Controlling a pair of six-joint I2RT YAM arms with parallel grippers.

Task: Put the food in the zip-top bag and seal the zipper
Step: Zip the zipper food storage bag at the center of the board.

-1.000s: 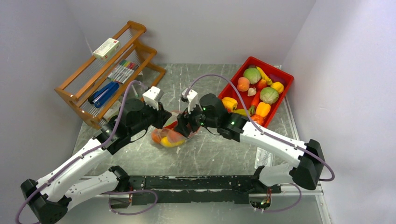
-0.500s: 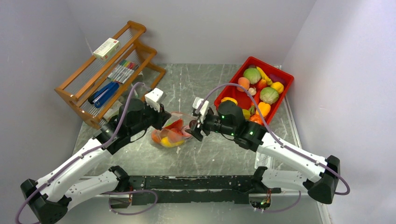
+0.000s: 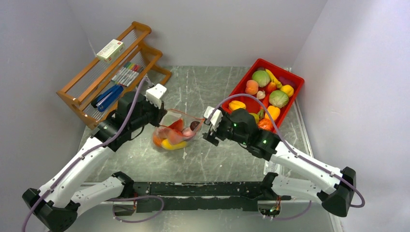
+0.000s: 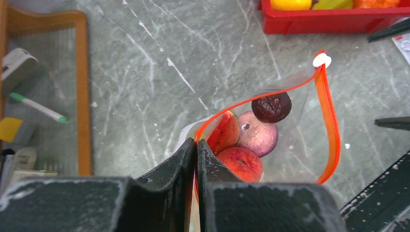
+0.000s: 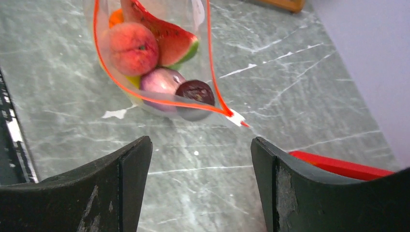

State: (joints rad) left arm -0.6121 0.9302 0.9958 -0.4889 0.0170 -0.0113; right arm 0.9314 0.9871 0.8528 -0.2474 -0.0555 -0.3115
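Note:
The clear zip-top bag (image 3: 175, 131) hangs open in the middle of the table, held up at its left corner. My left gripper (image 4: 196, 143) is shut on the bag's orange-red zipper (image 4: 329, 121) end. Inside the bag lie a watermelon slice (image 4: 225, 133), a pale purple onion (image 4: 258, 137), a peach (image 4: 241, 162) and a dark plum (image 4: 271, 107). The zipper mouth gapes wide in the right wrist view (image 5: 215, 92). My right gripper (image 5: 200, 145) is open and empty, just right of the bag (image 3: 209, 129).
A red tray (image 3: 293, 79) with several toy fruits and vegetables stands at the back right. A wooden rack (image 3: 77, 94) with pens and a box stands at the back left. A black rail (image 3: 203, 189) runs along the near edge.
My left gripper has moved the bag's corner back, so the bag now hangs open. My right gripper has stayed open and moved to the right.

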